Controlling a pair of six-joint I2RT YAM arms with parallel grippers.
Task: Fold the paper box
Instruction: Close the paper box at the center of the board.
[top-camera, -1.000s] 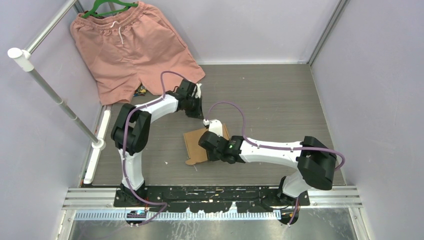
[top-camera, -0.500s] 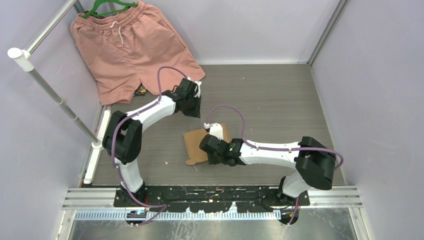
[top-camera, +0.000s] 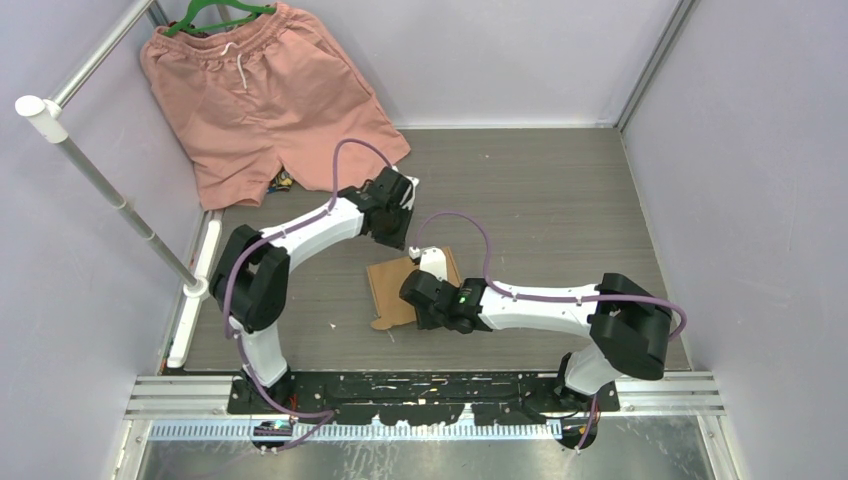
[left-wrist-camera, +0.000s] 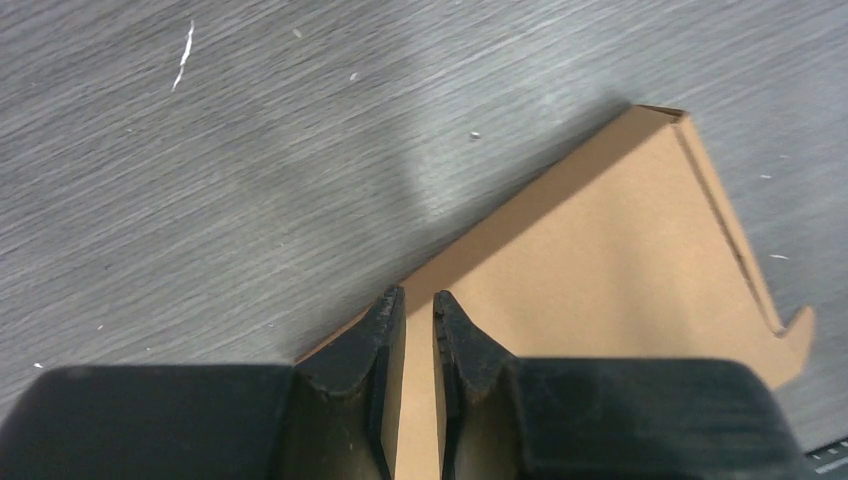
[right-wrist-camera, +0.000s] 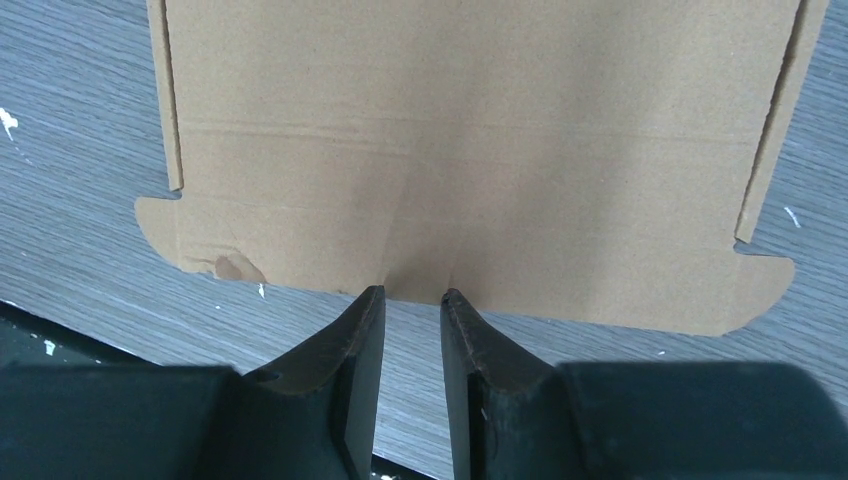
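Observation:
The paper box (top-camera: 390, 288) is a flat brown cardboard sheet with notched tabs, lying on the grey wood floor mid-table. In the left wrist view its far corner (left-wrist-camera: 640, 260) shows with a shadow along its edge. My left gripper (left-wrist-camera: 418, 297) hovers over that edge, fingers a narrow slit apart with nothing pinched. In the right wrist view the sheet (right-wrist-camera: 470, 140) fills the top. My right gripper (right-wrist-camera: 410, 297) has its tips at the sheet's near tabbed edge, slightly open, with bare floor between the fingers. From above, the right arm hides part of the sheet.
Salmon-pink shorts (top-camera: 260, 95) on a green hanger lie at the back left, near a slanted metal pole (top-camera: 110, 190). Purple walls close in on three sides. A black mounting rail (top-camera: 430, 385) runs along the near edge.
My left arm has moved nearer to the cardboard's far edge, and its fingers have parted a little. The right arm and the sheet have stayed put.

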